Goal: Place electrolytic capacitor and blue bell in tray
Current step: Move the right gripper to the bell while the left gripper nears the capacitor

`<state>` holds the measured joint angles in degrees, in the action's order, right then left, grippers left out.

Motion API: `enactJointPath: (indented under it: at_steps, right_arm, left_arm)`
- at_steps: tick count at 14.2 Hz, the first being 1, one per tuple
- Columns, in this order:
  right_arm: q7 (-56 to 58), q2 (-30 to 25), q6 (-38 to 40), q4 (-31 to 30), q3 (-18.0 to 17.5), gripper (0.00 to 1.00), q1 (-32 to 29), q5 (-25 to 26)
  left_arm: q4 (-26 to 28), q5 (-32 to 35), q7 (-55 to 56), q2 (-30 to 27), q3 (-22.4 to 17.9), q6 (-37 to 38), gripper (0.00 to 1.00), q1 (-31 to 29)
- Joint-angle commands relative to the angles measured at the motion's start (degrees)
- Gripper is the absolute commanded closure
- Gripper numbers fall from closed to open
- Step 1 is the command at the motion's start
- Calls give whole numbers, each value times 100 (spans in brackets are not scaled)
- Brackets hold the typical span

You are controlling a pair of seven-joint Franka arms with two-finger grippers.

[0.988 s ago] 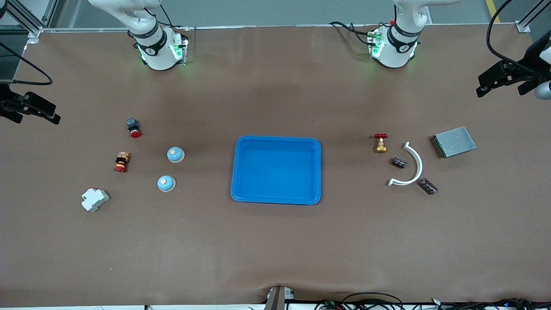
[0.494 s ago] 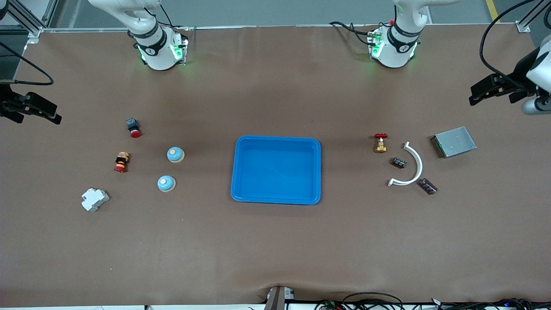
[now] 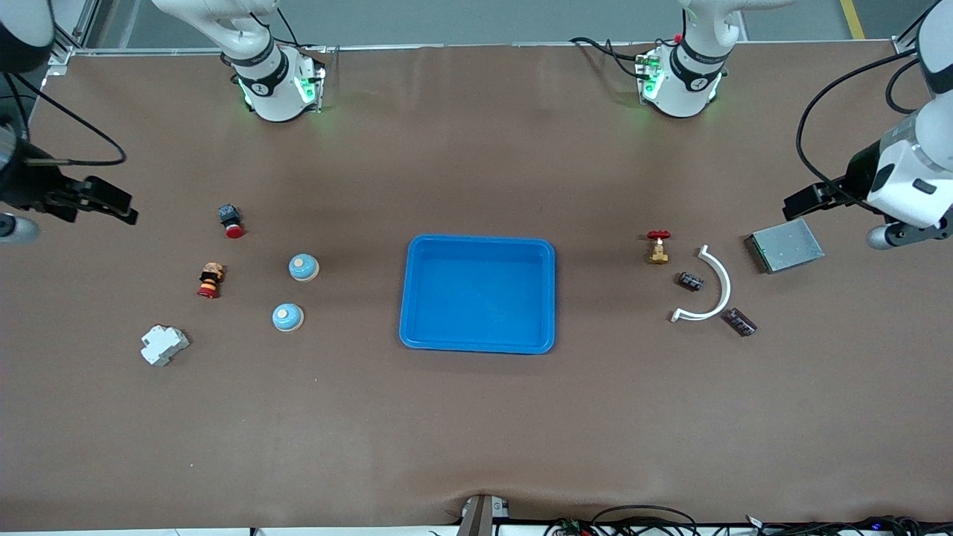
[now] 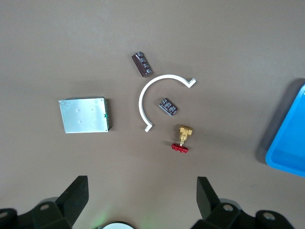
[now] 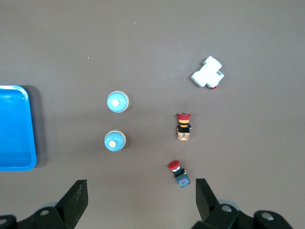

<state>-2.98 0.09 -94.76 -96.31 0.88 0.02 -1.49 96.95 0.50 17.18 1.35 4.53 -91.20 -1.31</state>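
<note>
Wrist views show left gripper [image 4: 141, 200] and right gripper [image 5: 141, 200] spread, empty; tray [image 3: 478, 344] holds nothing.

The front camera looks down from high across the counter [image 3: 476, 432], facing both bases. Each wrist camera looks straight down from high above; both share the tray [image 3: 478, 293] with it.

Light: even, diffuse, from overhead; moderately bright.
Shadows: soft and faint, a dim patch on the table [image 3: 476, 171] above the tray [image 3: 408, 298].
Glare: mild sheen on the tray floor.
Focus: sharp in all views; gripper fingers [image 4: 76, 200] slightly soft.
</note>
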Motion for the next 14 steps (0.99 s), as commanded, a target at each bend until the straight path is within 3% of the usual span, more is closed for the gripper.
enactJointPath:
  at_steps: [1,8,14]
  right_arm:
    - [-300,-281,-568,-781,-18,0,226,-45]
    - [-756,-247,-1983,-2188,-18,0,612,-45]
    - [-1160,42,-3003,-2919,-26,0,902,-45]
  left_arm:
    - [463,-77,258,-143,39,-406,0,-54]
    - [1246,-86,1303,-143,39,-1127,0,-54]
    - [1834,-86,1867,-178,39,-1601,0,-54]
